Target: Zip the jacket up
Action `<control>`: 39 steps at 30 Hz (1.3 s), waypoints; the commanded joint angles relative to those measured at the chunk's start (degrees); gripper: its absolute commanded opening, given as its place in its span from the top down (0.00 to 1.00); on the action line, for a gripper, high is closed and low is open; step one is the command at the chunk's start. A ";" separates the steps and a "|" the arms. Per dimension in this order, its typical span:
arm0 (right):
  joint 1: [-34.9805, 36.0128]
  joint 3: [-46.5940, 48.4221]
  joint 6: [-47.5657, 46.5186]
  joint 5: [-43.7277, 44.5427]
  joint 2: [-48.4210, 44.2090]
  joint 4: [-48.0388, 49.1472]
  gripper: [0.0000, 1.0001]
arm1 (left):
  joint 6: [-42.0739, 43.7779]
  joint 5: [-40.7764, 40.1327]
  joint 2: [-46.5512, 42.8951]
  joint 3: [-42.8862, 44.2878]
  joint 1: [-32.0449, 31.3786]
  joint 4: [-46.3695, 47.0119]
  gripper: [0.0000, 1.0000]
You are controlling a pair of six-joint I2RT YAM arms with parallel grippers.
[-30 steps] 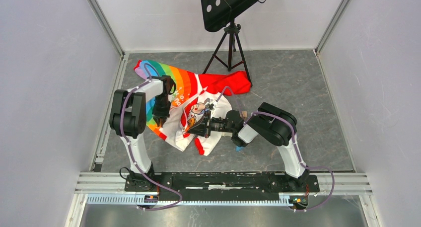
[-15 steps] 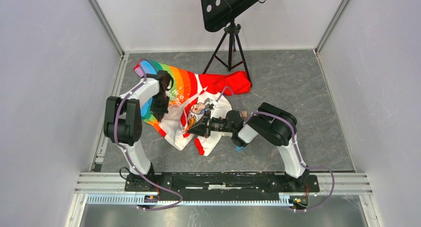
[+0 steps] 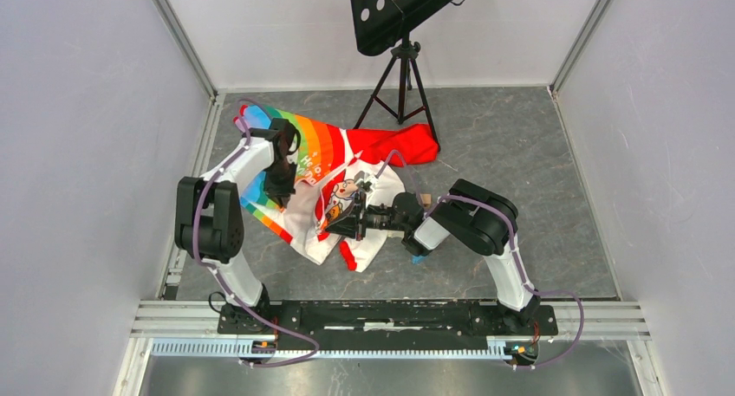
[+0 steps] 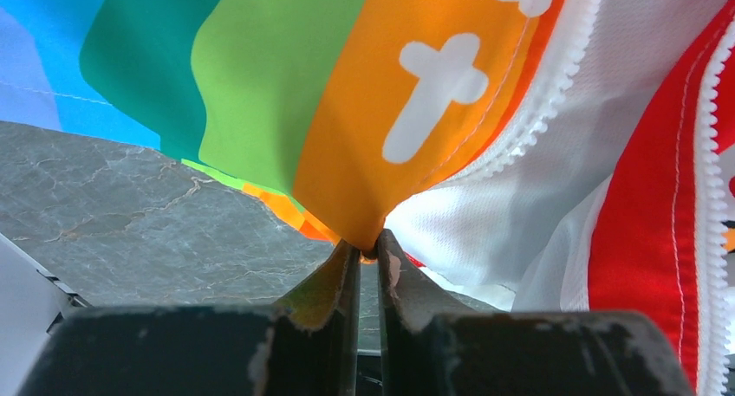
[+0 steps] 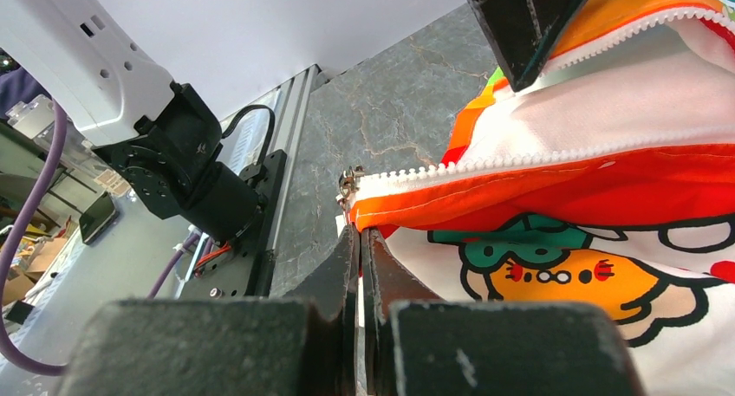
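One crumpled jacket [image 3: 325,149], rainbow-striped and white cartoon-printed, lies unzipped.

— Any writing to read?
— Only white lettering [image 3: 309,164] on the rainbow panel [image 3: 316,136] of the jacket [image 3: 340,186], far left on the worktop [image 3: 520,153]. Too small from above to spell out; possibly "He" at the start.
— Clearer up close?
— From the left wrist, one white cross-shaped character [image 4: 431,93], like a "t", on the orange stripe [image 4: 347,153]. Part of another at the top edge, cut off.
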 commanded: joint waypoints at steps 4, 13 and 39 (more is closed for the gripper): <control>0.51 1.65 -1.60 -1.35 -0.66 4.68 1.00 | -0.66 2.25 1.00 0.08 -0.17 1.61 0.98; 0.39 4.21 -3.96 -1.39 -0.30 -0.22 1.00 | -2.29 14.06 -8.66 -3.48 -0.17 3.94 0.98; -1.19 9.58 5.18 -3.02 6.27 2.71 1.00 | -1.58 26.27 -28.95 -15.71 -0.17 13.18 0.98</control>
